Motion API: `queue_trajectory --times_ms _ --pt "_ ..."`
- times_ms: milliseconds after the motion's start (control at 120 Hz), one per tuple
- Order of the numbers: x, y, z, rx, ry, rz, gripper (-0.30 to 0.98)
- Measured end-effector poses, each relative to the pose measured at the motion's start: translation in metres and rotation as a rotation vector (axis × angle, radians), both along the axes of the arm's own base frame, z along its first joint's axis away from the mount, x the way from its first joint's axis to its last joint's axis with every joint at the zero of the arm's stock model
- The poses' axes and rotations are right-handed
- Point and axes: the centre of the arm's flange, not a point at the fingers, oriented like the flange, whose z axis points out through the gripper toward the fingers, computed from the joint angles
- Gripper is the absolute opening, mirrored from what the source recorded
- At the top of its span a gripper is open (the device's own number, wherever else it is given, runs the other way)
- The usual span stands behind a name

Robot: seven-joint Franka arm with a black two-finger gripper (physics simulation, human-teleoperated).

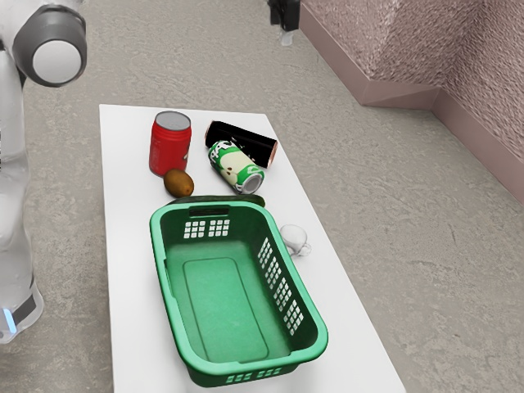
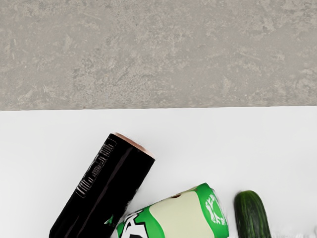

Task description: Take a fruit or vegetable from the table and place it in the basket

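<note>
I have the gripper (image 1: 285,15) at the exterior view's top edge, right of center; can't tell if it's spread or pressed together. Cucumber (image 2: 251,213) at the wrist view's lower right; exterior view has it mid-frame on the worktop (image 1: 135,286), partly hidden behind the green basket (image 1: 217,303). Kiwi (image 1: 178,182) upper left of center, beside upright red can (image 1: 169,147). Black cylinder (image 1: 244,143) and green-and-cream can (image 1: 235,167) lie sideways, upper center. White mug (image 1: 293,238) right of basket.

The basket (image 1: 217,307) looked smooth plastic, the red can (image 1: 168,149) metal-topped, the bench (image 1: 133,278) smooth and matt, the wall (image 1: 401,49) rough.
</note>
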Motion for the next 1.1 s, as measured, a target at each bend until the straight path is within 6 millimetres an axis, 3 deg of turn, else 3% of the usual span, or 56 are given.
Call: queue_trajectory --times_ms 42,75,225,292,433,550,617,683,733,800,950,1000,1050,1100 --pt "0.016 -0.017 -0.014 -0.01 0.03 -0.037 0.67" --pt "0.021 -0.018 -0.021 -0.016 0.041 -0.042 0.67" --pt "0.002 0.049 -0.043 -0.042 0.138 0.074 0.67" --pt "-0.005 0.055 -0.053 -0.055 0.216 0.097 0.67" --pt "-0.01 0.02 -0.073 -0.083 0.352 0.052 0.67" --pt "-0.079 -0.003 -0.122 -0.163 0.388 -0.026 0.67" --pt "-0.1 -0.062 -0.117 -0.063 0.33 -0.11 0.67" --pt "-0.098 -0.092 -0.127 0.001 0.311 -0.186 0.67" --pt "-0.098 -0.111 -0.154 0.023 0.345 -0.23 0.67" --pt "-0.101 -0.121 -0.191 0.031 0.396 -0.251 0.67" --pt "-0.087 -0.165 -0.181 0.075 0.442 -0.396 0.67" --pt "-0.079 -0.167 -0.189 0.06 0.512 -0.418 0.67" --pt "-0.035 -0.152 -0.228 -0.03 0.67 -0.42 0.67" --pt "-0.019 -0.136 -0.247 -0.085 0.775 -0.393 0.67"
